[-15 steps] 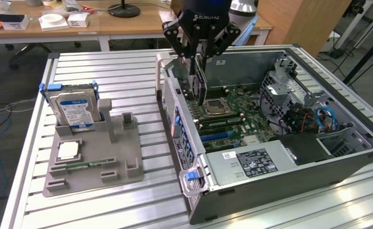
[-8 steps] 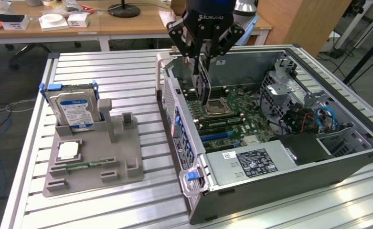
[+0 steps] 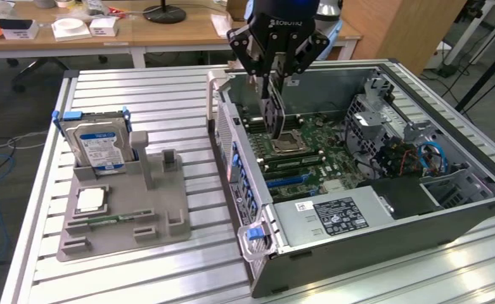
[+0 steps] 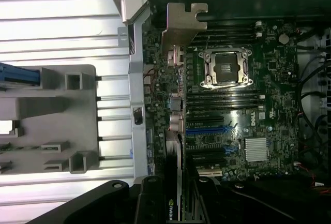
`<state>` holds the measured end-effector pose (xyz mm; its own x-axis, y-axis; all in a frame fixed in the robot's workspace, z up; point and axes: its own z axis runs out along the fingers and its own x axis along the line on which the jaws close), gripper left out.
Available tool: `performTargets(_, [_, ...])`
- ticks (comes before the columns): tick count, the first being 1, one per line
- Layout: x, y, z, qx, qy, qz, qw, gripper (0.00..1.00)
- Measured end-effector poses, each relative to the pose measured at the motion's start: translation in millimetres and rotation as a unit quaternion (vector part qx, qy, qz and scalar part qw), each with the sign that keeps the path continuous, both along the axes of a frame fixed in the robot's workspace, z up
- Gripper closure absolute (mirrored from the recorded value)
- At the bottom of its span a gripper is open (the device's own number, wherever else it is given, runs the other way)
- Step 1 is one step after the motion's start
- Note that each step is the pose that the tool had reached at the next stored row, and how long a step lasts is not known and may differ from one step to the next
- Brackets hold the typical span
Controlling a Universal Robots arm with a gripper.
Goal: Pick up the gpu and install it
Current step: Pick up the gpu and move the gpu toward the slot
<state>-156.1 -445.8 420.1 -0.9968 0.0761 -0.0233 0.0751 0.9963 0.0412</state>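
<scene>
My gripper (image 3: pixel 270 81) is closed part way, its fingers pinching the long upper edge of the gpu (image 3: pixel 272 113), a thin flat green circuit card with a black cooler block on one face. Held by that edge, it hangs upright below me with its length level, edge-on in the exterior view. Its silver metal end bracket (image 4: pixel 181 26) is toward the case's far wall, and I judge that keeps the bracket clear to meet the machine.

The card sits in the upper middle of the exterior frame, over the green motherboard (image 3: pixel 319 149) inside the dark grey open computer case (image 3: pixel 383 247). By my reading it is in no slot yet. I cannot tell whether its low edge touches the board.

Close beneath is the square metal-framed processor socket (image 3: pixel 285 143), with the black memory slots (image 3: pixel 291 166) and blue expansion slots (image 4: pixel 207 129) just beside it. The case's pale side wall (image 3: pixel 230 136) stands near the card on the exterior view's left, and I judge it the tightest obstacle. The blue cables (image 3: pixel 433 156) lie well apart at the right of the frame, and the labelled silver power supply (image 3: pixel 336 214) is lower down.

At the left of the frame, on the slatted aluminium table (image 3: pixel 120 88), a grey holder tray (image 3: pixel 158 215) carries a boxy silver hard drive (image 3: pixel 102 149) with a blue-white label and a small narrow green memory stick (image 3: pixel 103 220).
</scene>
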Motion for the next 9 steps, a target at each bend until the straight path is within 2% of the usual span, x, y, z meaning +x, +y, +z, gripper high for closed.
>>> performTargets(9, [7.1,0.0,-0.1,0.0,0.0,0.0,1.0,0.74])
